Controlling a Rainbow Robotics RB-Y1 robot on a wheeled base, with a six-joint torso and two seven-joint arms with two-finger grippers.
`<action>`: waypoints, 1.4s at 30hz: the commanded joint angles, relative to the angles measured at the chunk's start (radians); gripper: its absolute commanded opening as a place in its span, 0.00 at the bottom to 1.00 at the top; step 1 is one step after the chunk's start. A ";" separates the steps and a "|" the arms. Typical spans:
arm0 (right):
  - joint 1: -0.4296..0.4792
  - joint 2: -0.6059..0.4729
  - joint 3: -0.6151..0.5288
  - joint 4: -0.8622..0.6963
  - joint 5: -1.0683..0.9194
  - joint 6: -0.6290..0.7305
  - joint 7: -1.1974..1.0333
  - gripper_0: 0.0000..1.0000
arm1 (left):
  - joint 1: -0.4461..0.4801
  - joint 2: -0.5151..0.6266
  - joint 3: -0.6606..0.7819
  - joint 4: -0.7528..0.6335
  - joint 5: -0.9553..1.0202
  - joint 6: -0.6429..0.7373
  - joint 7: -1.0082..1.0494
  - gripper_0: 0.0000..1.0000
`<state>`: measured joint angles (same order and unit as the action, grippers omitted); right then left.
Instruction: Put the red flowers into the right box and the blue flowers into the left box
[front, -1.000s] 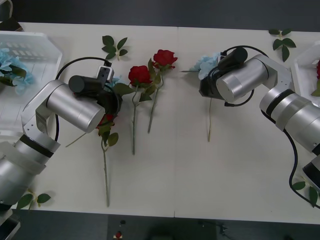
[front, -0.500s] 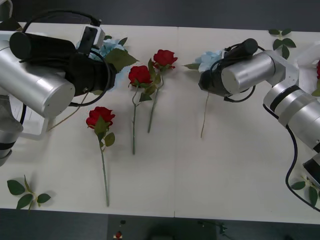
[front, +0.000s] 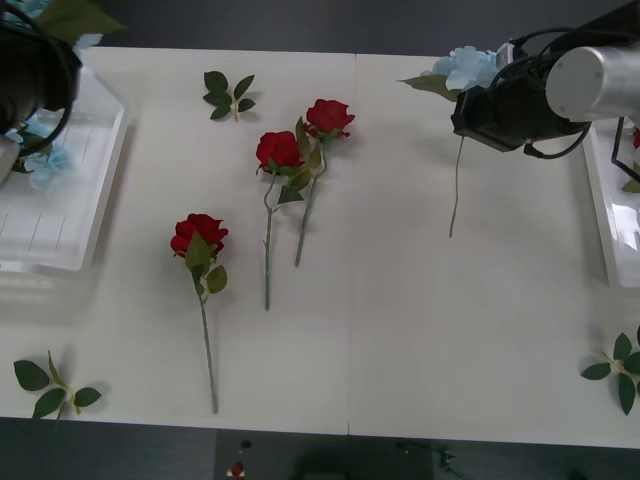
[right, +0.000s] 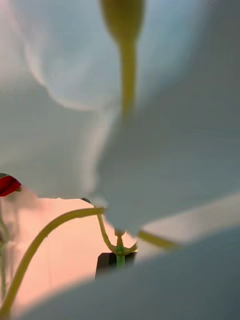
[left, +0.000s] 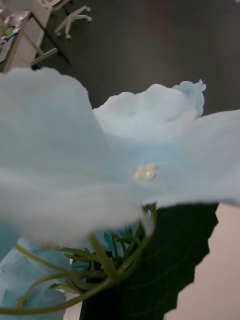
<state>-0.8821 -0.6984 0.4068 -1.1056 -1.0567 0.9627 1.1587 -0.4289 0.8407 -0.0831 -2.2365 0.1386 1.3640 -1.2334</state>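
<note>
My right gripper (front: 480, 105) hangs over the table's far right, shut on a blue flower (front: 468, 66) whose stem dangles free above the table. Its pale petals (right: 150, 145) crowd the right wrist view. At the far left corner my left gripper (front: 42, 55) is shut on another blue flower (left: 90, 170), raised over the back of the left box (front: 60, 255); one blue flower (front: 42, 160) lies inside that slotted basket. Three red flowers lie on the table: one at left of centre (front: 200, 234), two near the middle (front: 279, 150) (front: 329, 116). The right box (front: 604, 215) holds a red bloom (front: 636, 138) at the frame edge.
Loose green leaf sprigs lie at the far middle-left (front: 228, 95), the near left corner (front: 50, 386) and the near right edge (front: 620, 370). The near centre and right of the white table (front: 450, 340) is bare.
Both arms rose with their blue flowers. The left one swung left and back to above the basket, uncovering the left rose. The right one moved right and back, stem lifted off the table.
</note>
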 joint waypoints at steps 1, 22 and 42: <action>0.054 -0.062 -0.140 -0.099 -0.124 0.025 0.139 0.00 | 0.093 0.054 0.167 0.034 0.022 -0.082 -0.003 0.00; 0.569 -0.182 -0.491 -0.591 -0.783 0.033 1.038 0.00 | 0.059 0.063 0.387 0.767 0.213 -0.600 -0.313 0.04; 0.607 -0.036 -0.445 -0.652 -1.030 0.157 1.309 0.00 | 0.305 0.061 0.372 0.452 0.431 -0.602 -0.331 1.00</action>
<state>-0.2421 -0.7480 -0.0739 -1.7300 -2.0768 1.1244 2.4573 -0.2309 0.8714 0.2470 -1.6602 0.5068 0.7756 -1.5351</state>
